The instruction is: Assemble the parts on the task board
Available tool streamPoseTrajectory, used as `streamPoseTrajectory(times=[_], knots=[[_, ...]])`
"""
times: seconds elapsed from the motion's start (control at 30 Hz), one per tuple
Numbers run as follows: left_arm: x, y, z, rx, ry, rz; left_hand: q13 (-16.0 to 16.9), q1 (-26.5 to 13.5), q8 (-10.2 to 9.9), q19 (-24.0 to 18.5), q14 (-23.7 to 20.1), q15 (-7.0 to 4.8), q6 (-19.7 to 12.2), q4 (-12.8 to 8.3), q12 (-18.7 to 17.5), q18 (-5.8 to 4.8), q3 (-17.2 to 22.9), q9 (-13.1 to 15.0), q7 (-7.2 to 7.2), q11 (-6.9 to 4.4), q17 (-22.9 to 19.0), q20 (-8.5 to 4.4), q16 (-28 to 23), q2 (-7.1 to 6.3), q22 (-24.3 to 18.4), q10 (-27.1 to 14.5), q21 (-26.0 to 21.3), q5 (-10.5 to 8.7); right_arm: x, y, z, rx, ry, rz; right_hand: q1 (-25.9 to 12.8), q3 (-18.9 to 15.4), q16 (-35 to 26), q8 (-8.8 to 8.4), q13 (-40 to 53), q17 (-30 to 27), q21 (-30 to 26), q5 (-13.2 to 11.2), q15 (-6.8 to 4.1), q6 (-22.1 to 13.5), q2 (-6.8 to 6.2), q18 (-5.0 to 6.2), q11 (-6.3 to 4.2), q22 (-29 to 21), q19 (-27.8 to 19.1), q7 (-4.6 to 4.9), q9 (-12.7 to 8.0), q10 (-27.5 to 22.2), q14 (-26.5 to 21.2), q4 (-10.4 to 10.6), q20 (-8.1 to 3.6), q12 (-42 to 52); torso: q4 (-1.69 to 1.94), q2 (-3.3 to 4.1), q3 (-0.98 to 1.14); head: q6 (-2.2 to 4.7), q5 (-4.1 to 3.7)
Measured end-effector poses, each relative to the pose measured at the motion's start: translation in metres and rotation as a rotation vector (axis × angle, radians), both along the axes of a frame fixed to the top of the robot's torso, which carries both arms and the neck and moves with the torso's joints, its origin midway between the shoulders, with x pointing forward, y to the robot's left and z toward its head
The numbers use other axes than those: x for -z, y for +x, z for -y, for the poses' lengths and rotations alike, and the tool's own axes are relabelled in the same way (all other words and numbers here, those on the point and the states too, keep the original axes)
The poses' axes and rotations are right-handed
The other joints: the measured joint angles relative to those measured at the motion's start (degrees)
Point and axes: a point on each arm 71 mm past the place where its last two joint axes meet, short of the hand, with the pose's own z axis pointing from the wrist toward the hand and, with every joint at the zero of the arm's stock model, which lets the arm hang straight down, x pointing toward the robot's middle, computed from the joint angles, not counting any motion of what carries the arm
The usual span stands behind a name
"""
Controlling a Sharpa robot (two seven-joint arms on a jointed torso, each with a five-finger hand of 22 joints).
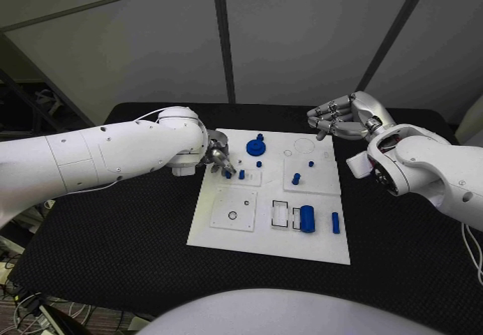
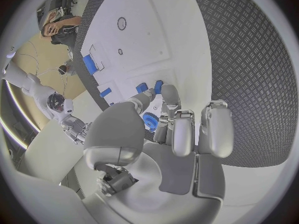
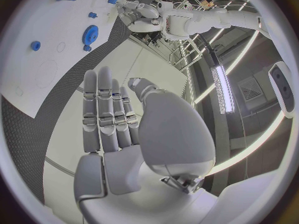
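The black tabletop (image 1: pixel 121 265), pebbled and matte, carries the white task board (image 1: pixel 262 241), a flat smooth plate lying dead centre, long side running twelve to six. The left hand (image 1: pixel 216 159) is the one in the action, down at the board's ten o'clock corner, fingers (image 2: pixel 181 134) curled in over two small blue pegs (image 1: pixel 234 174) standing upright a little below their tips. The wrist view shows those fingers bent round near a blue toothed piece, but whether anything is actually pinched I cannot tell. The right hand (image 1: pixel 340 117) hovers off the board's one o'clock corner, fingers loosely curled and holding nothing, well apart from every part. The blue gear (image 1: pixel 257 147) (round, toothed, hard plastic by the look) sits toward twelve, just beside the left hand's reach. The stubby blue cylinder (image 1: pixel 308 218) lies at five o'clock, long axis twelve to six, a slimmer blue pin (image 1: pixel 335 222) alongside it, both nearer the right arm, I'd judge
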Motion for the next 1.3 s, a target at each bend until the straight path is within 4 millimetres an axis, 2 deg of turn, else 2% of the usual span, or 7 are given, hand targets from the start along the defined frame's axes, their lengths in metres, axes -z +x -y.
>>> streamPoseTrajectory(times=[0.4, 0.57, 0.93, 1.17, 1.3], knots=[[0.0009, 0.0029, -0.0004, -0.007, 0.0, -0.002, 0.65, -0.81, 0.01, 0.21, 0.0, 0.0, 0.19, 0.77, 0.38, -0.01, -1.02, -0.05, -0.21, 0.2, 0.0, -0.21, 0.0, 0.24, 0.0, 0.2, 0.54, 0.01, 0.0, -0.0002, 0.0003, 0.0, 0.0, 0.0, 0.0, 0.0, 0.0, 0.0, 0.01, 0.0, 0.0, 0.0, 0.0, 0.0, 0.0, 0.0, 0.0, 0.0, 0.0, 0.0, 0.0, 0.0, 0.0, 0.0, 0.0, 0.0, 0.01, 0.01, -0.02, -0.02, -0.12], [0.0012, 0.0034, -0.0012, -0.008, 0.002, -0.005, 1.25, -1.83, 0.01, 0.41, 0.2, -0.2, 0.6, 1.29, 1.0, 0.0, -2.1, -0.04, -0.21, 0.0, 0.0, -0.01, 0.22, -0.33, 0.0, 0.39, 0.89, 0.01, -0.0001, -0.0002, 0.0005, 0.0, 0.0, 0.0, 0.0, 0.0, 0.0, 0.0, 0.01, 0.0, 0.0, 0.0, 0.0, 0.0, 0.0, 0.0, 0.0, 0.01, 0.0, 0.0, 0.0, 0.0, 0.0, 0.0, 0.0, 0.0, 0.03, 0.02, -0.02, -0.16, -0.15], [0.0018, 0.0032, -0.003, -0.009, 0.006, -0.009, 1.92, -3.52, 0.01, 0.42, 0.0, -0.4, 1.22, 2.39, 1.28, 0.0, -4.31, 0.03, -0.41, 0.0, 0.0, -0.02, 0.22, -0.51, 0.0, 0.8, 1.44, 0.01, 0.0, -0.0001, 0.001, 0.001, -0.001, 0.0, 0.0, 0.0, -0.22, 0.0, 0.02, 0.01, 0.0, 0.0, 0.0, 0.0, 0.0, 0.0, 0.0, 0.01, 0.0, 0.0, 0.0, 0.0, 0.0, 0.0, 0.0, 0.0, 0.05, 0.02, -0.03, -0.23, -0.16], [0.0017, 0.0031, -0.0053, -0.013, 0.008, -0.004, 2.0, -5.65, 0.25, 0.61, 0.0, -0.39, 1.22, 4.06, 1.28, -0.01, -7.42, 0.15, -0.41, 0.0, 0.0, -0.21, 0.21, -0.88, 0.0, 0.8, 1.66, 0.01, 0.0001, 0.0001, 0.0012, 0.002, -0.001, 0.0, 0.0, 0.0, -0.66, 0.0, -0.13, -0.25, -0.35, 0.21, 0.0, -0.21, 0.0, 0.0, 0.21, -0.12, 0.0, 0.21, 0.0, -0.21, 0.0, 0.0, 0.0, 0.0, 0.05, 0.02, -0.05, -0.24, -0.13], [0.0012, 0.0032, -0.0057, -0.017, 0.005, 0.004, 1.99, -6.08, 0.25, 0.61, 0.0, -0.4, 1.22, 4.99, 1.28, 0.0, -8.84, 0.22, -0.42, 0.0, 0.0, -0.21, 0.22, -0.51, 0.0, 0.8, 1.87, 0.01, 0.0001, 0.0003, 0.0012, 0.002, -0.001, 0.0, 0.0, 0.0, -1.0, 0.0, -0.13, -0.29, -0.61, 0.21, 0.0, -0.21, 0.0, 0.0, 0.21, -0.19, 0.0, 0.21, 0.0, -0.21, 0.0, 0.0, 0.0, 0.0, 0.05, 0.02, -0.06, -0.18, 0.04]])
